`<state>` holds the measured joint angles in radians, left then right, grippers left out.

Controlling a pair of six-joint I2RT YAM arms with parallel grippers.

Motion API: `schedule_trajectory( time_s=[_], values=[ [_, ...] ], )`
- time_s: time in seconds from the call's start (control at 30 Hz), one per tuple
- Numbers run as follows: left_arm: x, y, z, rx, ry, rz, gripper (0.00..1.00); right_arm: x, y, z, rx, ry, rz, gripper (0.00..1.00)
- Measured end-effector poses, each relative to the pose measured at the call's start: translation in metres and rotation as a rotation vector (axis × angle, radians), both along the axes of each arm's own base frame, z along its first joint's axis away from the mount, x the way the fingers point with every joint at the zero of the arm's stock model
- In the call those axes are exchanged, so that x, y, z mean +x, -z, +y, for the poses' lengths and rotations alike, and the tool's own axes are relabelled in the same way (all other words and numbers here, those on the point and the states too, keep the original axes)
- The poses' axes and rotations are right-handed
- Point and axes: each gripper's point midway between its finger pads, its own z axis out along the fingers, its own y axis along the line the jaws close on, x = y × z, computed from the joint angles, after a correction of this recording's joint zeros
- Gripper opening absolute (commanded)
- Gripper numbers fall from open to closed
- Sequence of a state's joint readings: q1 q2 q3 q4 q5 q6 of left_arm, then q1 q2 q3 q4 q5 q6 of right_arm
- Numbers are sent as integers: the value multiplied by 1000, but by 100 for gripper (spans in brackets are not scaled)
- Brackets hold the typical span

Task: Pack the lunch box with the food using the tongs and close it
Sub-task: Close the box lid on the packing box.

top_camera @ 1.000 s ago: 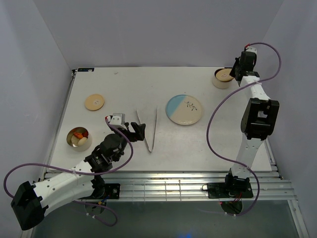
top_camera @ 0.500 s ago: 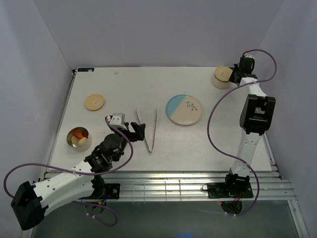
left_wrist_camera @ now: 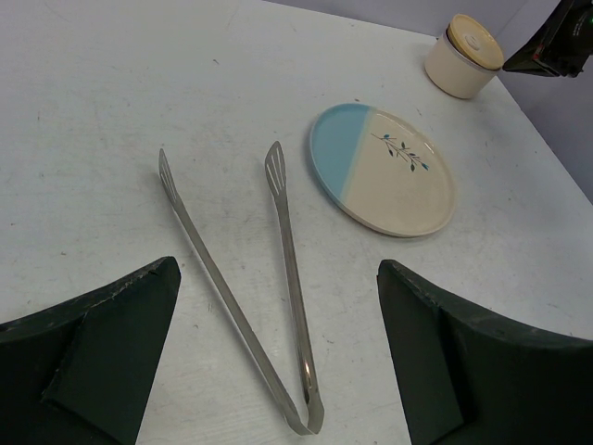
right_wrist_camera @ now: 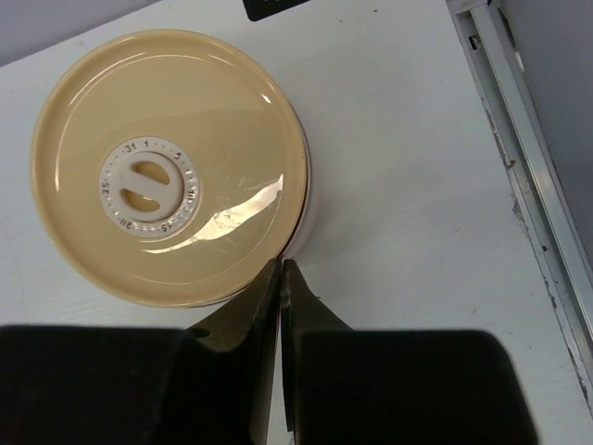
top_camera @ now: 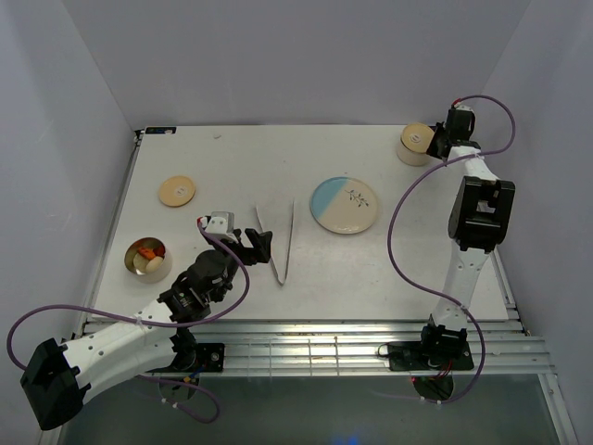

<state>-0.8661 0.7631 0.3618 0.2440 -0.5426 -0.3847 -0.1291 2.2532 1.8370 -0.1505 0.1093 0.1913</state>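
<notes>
The silver tongs (top_camera: 279,244) lie flat in a V on the table, joined end nearest me. My left gripper (top_camera: 258,245) hovers open just left of that end; in the left wrist view the tongs (left_wrist_camera: 290,306) run between its wide-apart fingers (left_wrist_camera: 120,343), untouched. The food (top_camera: 148,255), orange-red and whitish pieces, sits in an open round lunch box (top_camera: 163,271) at the near left. My right gripper (top_camera: 435,145) is shut on nothing, its tips (right_wrist_camera: 281,269) at the rim of a lidded cream container (right_wrist_camera: 171,167).
A loose tan lid (top_camera: 176,191) lies at the left back. An empty blue-and-white plate (top_camera: 345,205) sits right of the tongs. The lidded container (top_camera: 414,145) stands in the back right corner near the table's metal edge rail (right_wrist_camera: 523,167).
The right arm's wrist has come down and slightly left towards the lidded container. The left arm and the tongs have not moved.
</notes>
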Motion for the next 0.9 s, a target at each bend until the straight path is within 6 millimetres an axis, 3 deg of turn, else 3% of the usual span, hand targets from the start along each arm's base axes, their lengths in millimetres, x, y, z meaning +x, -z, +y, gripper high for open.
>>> schedule_trajectory(
  time_s=[0.2, 0.33, 0.53, 0.63, 0.8, 0.9],
  values=[
    [0, 0, 0, 0, 0, 0, 98, 2, -21, 16, 41, -71, -80, 8],
    [0, 0, 0, 1, 0, 1, 98, 17, -45, 25, 57, -125, -185, 8],
    [0, 3, -1, 9, 0, 7, 98, 44, -65, 37, 65, -200, -284, 8],
    [1, 3, -1, 9, 0, 8, 98, 58, -59, 40, 68, -220, -298, 8],
    [1, 6, -1, 17, 0, 14, 98, 62, -9, 41, 77, -207, -197, 8],
    [1, 7, -1, 19, 0, 14, 98, 62, -6, 39, 65, -198, -183, 8]
  ],
)
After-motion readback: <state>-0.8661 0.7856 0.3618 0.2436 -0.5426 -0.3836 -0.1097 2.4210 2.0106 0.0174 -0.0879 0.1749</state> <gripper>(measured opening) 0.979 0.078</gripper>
